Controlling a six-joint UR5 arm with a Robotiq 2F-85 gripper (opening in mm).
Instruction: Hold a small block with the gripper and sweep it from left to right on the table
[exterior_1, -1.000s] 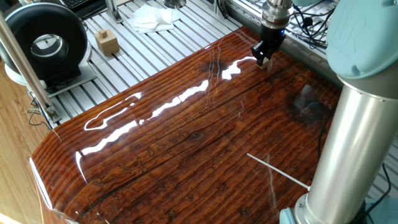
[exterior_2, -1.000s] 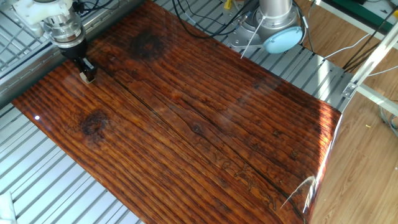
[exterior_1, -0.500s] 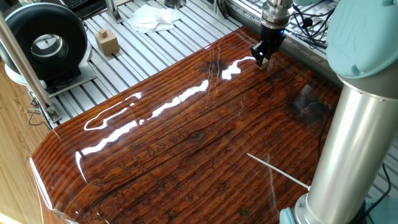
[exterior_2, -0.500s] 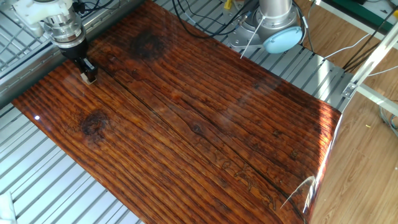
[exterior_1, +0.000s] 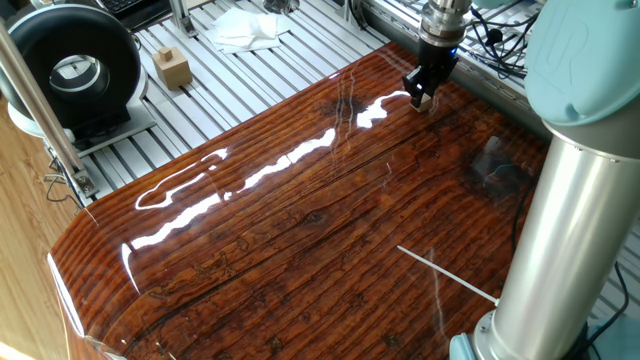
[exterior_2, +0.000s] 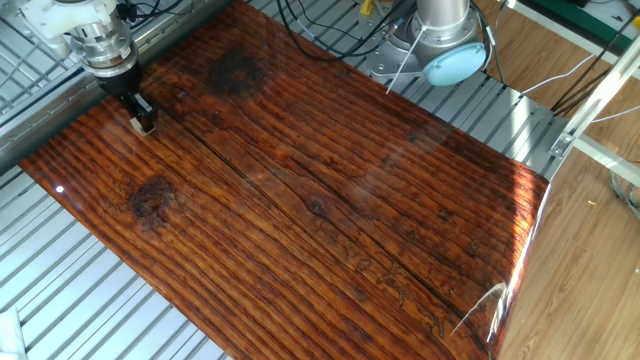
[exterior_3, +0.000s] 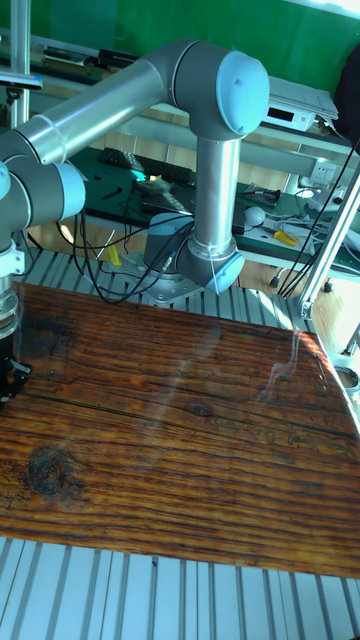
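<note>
Block held at the table's far corner.

The gripper was clamped on the pale little cube, which touched the glossy reddish-brown striped board near its edge. Ribbed silver frame surrounded the board; a larger tan block, white cloth and black round device sat beyond.

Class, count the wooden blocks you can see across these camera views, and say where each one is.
2. The small block is held in the end effector at the table edge; a larger tan block sits on the aluminium frame. Others may be hidden.
</note>
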